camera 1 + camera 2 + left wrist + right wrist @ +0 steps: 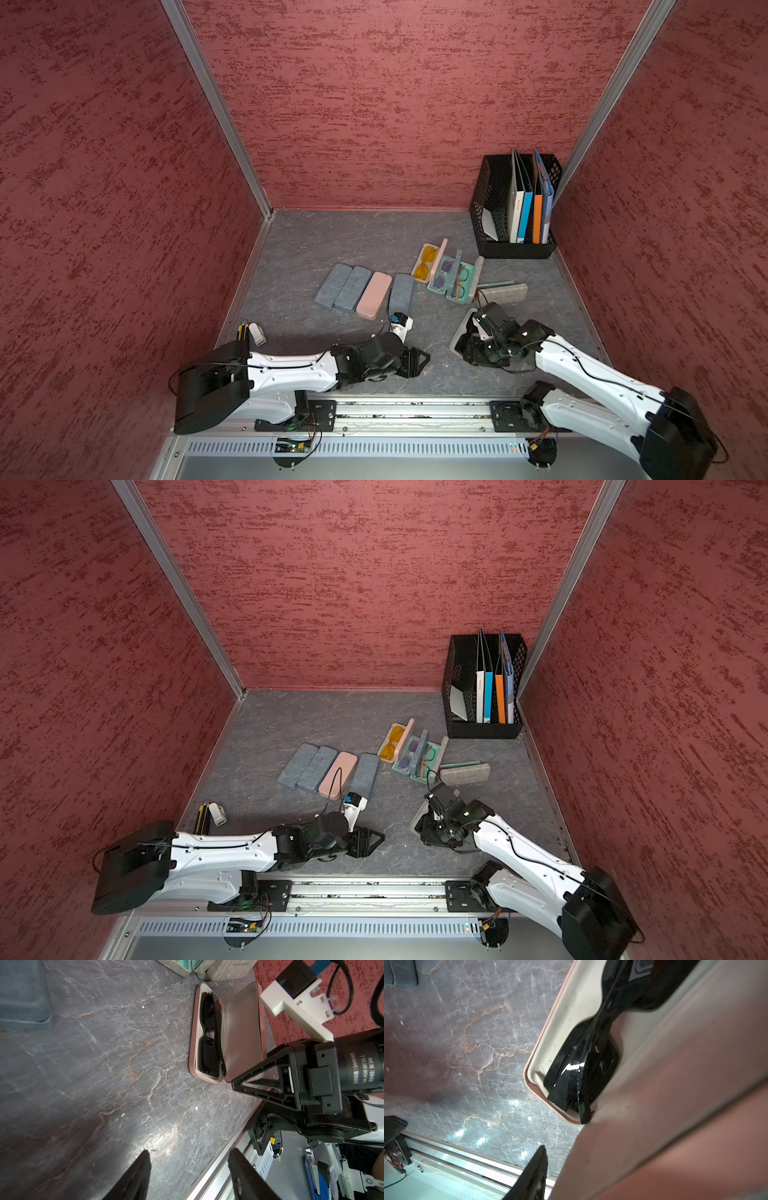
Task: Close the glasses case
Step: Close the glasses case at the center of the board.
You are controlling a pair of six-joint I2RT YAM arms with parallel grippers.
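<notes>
The glasses case (194, 1043) is pink with a cream lining and lies open near the table's front right, partly under my right arm in both top views (457, 332) (415, 818). Black sunglasses (209, 1039) (581, 1068) lie in its tray. Its lid (242, 1032) (675, 1084) stands raised. My right gripper (249, 1084) (591, 1157) straddles the lid's near end. One finger (533, 1174) shows just beside the lid and the other is hidden behind it. My left gripper (189, 1153) (415, 361) is open over bare table near the front edge, holding nothing.
Several closed cases (353, 289) lie in a row at mid-table. Open cases with glasses (449, 274) and a grey case (503, 293) sit behind the right gripper. A black file holder (515, 208) fills the back right corner. Small items (245, 330) lie front left. A metal rail (415, 409) runs along the front.
</notes>
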